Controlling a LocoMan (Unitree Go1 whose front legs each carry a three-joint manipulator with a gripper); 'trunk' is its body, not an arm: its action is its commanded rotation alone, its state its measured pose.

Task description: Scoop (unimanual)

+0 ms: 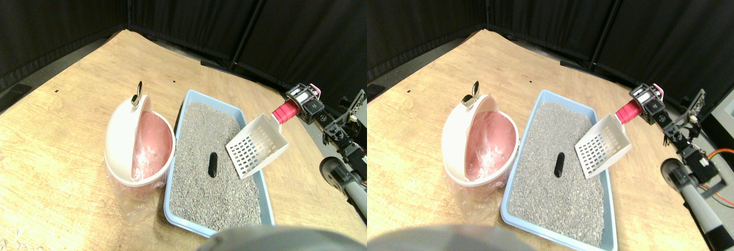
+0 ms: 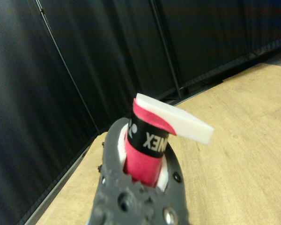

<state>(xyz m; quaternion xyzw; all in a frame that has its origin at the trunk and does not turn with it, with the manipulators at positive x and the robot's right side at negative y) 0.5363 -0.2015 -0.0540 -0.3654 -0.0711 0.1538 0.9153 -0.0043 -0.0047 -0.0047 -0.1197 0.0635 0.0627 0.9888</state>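
Observation:
A white slotted scoop [image 1: 257, 146] hangs tilted above the right rim of the light blue litter tray [image 1: 178, 126], its open face turned toward the litter. My right gripper [image 1: 294, 106] is shut on the scoop's red wrapped handle [image 1: 284, 112], up and to the right of the tray. A small dark lump [image 1: 213, 164] lies on the grey litter near the tray's middle, left of and below the scoop. In the wrist view the red handle [image 2: 143, 157] with its black band sits inside the jaw frame, and the scoop's white edge [image 2: 178, 123] sticks out beyond it.
A pink bin [image 1: 150, 148] with a white swing lid [image 1: 121, 132] tipped open stands touching the tray's left side, a clear liner bag [image 1: 131, 196] bulging under it. A wooden tabletop lies under the tray and bin. Black curtains [image 1: 200, 4] close off the back.

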